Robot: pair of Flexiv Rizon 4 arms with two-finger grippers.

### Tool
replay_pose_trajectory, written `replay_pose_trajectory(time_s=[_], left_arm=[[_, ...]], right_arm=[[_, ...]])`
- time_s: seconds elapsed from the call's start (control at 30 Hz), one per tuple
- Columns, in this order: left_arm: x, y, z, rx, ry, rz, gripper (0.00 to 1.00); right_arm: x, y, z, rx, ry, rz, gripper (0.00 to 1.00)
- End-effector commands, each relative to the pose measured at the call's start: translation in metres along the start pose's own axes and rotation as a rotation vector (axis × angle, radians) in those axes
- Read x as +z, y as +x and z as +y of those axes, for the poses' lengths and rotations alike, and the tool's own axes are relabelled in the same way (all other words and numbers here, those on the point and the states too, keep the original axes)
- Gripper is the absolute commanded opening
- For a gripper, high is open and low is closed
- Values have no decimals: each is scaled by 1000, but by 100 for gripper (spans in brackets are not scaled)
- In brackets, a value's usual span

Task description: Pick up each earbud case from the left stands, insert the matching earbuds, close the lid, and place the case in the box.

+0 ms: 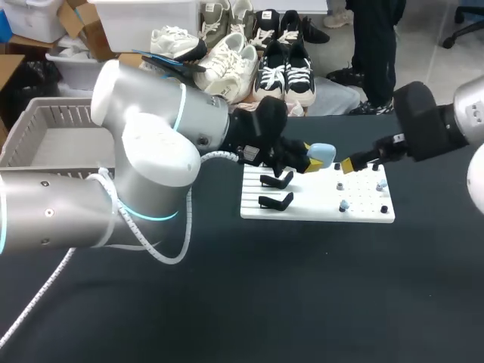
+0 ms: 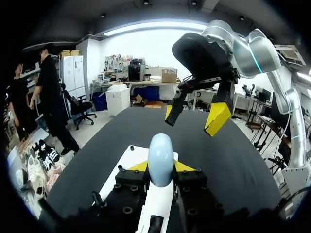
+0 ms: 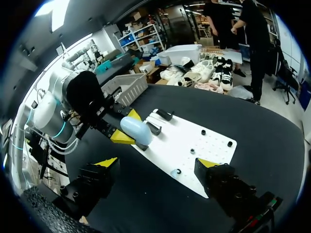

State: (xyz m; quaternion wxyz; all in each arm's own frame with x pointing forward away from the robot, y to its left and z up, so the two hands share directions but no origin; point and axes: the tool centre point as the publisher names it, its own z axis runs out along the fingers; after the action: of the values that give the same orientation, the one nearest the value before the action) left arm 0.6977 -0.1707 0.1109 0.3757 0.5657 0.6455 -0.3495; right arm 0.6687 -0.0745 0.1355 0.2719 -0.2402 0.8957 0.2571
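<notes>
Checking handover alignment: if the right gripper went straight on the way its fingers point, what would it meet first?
Most likely the pale blue earbud case held in the left gripper, just ahead of the open right gripper; exact depth is unclear.

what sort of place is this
Probably a robotics lab bench: a black table, a white peg board with black stands, the left gripper holding a pale blue earbud case, the right gripper open nearby.

Robotics lab, plainly: a left arm (image 1: 151,162) and a right arm (image 1: 435,125) over a black table (image 1: 302,302) bearing a white pegged board (image 1: 318,209).
</notes>
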Motion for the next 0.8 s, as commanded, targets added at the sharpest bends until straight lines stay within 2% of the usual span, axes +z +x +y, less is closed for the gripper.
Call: replay_pose_trajectory(time_s=[0.03,0.8], left_arm=[[3,-3,-4,6,7,7,0],[4,-7,-31,43,60,-8,0]], right_arm=[[9,-4,-2,-6,-76,5,100],[11,-5,-5,-2,-74,-6,100]])
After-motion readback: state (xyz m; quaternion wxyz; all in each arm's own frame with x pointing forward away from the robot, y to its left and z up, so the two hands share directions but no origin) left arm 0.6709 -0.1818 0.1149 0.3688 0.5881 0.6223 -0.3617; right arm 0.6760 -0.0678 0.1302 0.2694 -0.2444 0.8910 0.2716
